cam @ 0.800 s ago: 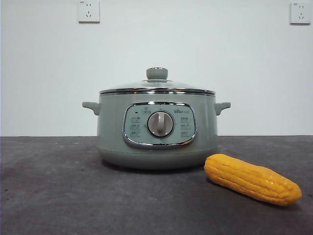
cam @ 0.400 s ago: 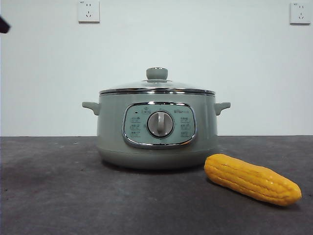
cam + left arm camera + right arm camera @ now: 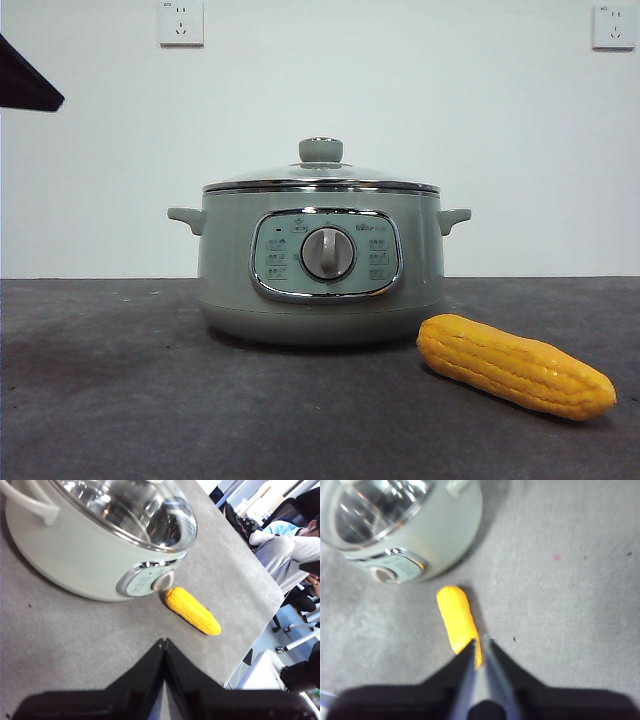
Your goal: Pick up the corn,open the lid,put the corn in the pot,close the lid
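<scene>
Right wrist view: right gripper (image 3: 479, 647) was seen with jaws nearly together, above the corn's (image 3: 457, 623) near end | left gripper (image 3: 163, 647) jaws were pressed together, corn and pot (image 3: 80, 560) lying beyond them | lid (image 3: 320, 178) was seated on pot

An office or laboratory room set up for robot trials is indicated. A plain white wall (image 3: 450, 100) with two wall sockets (image 3: 181, 22) is seen behind a dark grey table (image 3: 120, 400), which is otherwise kept bare apart from a cooking pot (image 3: 320, 260) and a corn cob (image 3: 515, 366). Beyond the table's edge, a seated person (image 3: 287, 555) and wheeled office chairs (image 3: 295, 630) are shown in the left wrist view.
</scene>
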{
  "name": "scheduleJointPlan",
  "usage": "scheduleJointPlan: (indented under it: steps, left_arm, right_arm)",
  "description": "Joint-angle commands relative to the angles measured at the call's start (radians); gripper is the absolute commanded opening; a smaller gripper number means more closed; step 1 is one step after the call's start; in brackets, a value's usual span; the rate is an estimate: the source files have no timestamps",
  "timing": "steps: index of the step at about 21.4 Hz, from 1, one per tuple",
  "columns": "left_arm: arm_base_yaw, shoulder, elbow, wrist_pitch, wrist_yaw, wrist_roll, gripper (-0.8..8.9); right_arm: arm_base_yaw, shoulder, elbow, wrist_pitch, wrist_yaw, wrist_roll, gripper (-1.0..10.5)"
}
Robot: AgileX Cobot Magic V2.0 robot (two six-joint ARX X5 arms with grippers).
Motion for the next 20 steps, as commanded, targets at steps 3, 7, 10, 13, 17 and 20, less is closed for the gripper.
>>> scheduleJointPlan:
  steps: [3, 7, 10, 13, 17, 20]
  left_arm:
    - [-0.012, 0.017, -0.004, -0.019, 0.010, -0.003, -0.05]
    - [-0.044, 0.017, -0.004, -0.021, 0.010, -0.003, -0.05]
    - [-0.077, 0.017, -0.004, -0.022, 0.010, -0.003, -0.05]
    - [-0.101, 0.017, -0.004, -0.022, 0.008, -0.003, -0.05]
    - [-0.121, 0.021, -0.004, -0.023, 0.005, -0.003, -0.05]
    - [-0.125, 0.024, -0.004, -0.023, -0.001, -0.006, -0.05]
  right_arm:
    - [0.082, 0.137, 0.026, 0.004, -0.004, -0.042, 2.7]
    - [0.231, 0.298, 0.029, 0.010, 0.042, -0.039, 5.2]
    - [0.341, 0.411, 0.032, 0.013, 0.125, -0.037, 5.4]
    - [0.442, 0.506, 0.034, 0.055, 0.219, -0.034, 5.4]
    - [0.537, 0.607, 0.035, 0.160, 0.264, -0.019, 5.4]
    - [0.583, 0.680, 0.040, 0.219, 0.313, -0.015, 5.4]
